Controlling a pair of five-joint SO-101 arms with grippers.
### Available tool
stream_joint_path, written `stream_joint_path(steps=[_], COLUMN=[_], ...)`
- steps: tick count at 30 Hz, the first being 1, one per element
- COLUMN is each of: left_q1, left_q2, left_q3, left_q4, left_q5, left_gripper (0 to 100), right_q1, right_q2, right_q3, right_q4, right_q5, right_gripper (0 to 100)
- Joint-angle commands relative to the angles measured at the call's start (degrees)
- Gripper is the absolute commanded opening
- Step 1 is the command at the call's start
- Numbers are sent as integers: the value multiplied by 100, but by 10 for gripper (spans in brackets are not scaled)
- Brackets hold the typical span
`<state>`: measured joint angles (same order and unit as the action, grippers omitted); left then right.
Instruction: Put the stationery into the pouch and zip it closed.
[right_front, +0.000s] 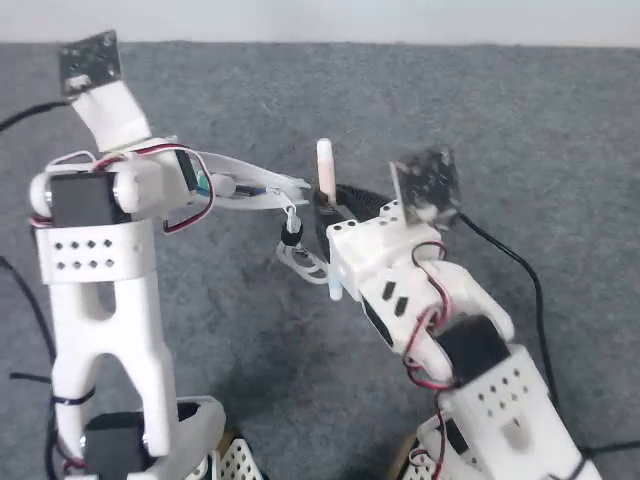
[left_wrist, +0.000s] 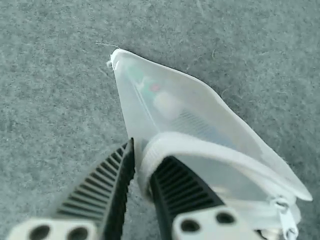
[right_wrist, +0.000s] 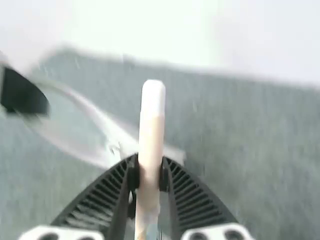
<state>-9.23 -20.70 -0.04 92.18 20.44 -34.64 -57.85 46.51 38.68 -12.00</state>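
Observation:
The translucent white pouch (left_wrist: 200, 120) hangs above the grey mat, and my left gripper (left_wrist: 144, 157) is shut on its padded rim. Small red and green items show faintly through its wall. Its zipper slider (left_wrist: 284, 212) sits at the end of the rim away from the gripper. In the high view the pouch (right_front: 255, 192) stretches from the left gripper (right_front: 212, 186) toward the right arm. My right gripper (right_wrist: 149, 167) is shut on a white and pale pink pen (right_wrist: 151, 125), which stands upright right by the free end of the pouch. The pen (right_front: 325, 165) rises above the right gripper (right_front: 332, 203).
Grey carpet-like mat (right_front: 500, 130) covers the whole table, with a pale wall strip along the far edge. A black bead and white cord loop (right_front: 297, 250) dangle under the pouch end. Cables (right_front: 520, 270) trail beside the right arm.

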Motion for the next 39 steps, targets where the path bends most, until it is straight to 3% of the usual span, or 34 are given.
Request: stream_joint_path(steps=[1,16,39], left_q1=[18,18,-202], left_q2=[-62,-97,-97], left_q3=[-374,-198,-198], left_q4=[0,-114,-114], left_q5=[-53,-53,-53], left_gripper=[11,11,11], right_q1=[-259,-532,-541], right_q2=[-514,-312,3969], right_q3=[-26,-9,62], right_q4=[-444,-3275,-7802], right_q5=[-44,-62,-35], right_gripper=[6,7,7])
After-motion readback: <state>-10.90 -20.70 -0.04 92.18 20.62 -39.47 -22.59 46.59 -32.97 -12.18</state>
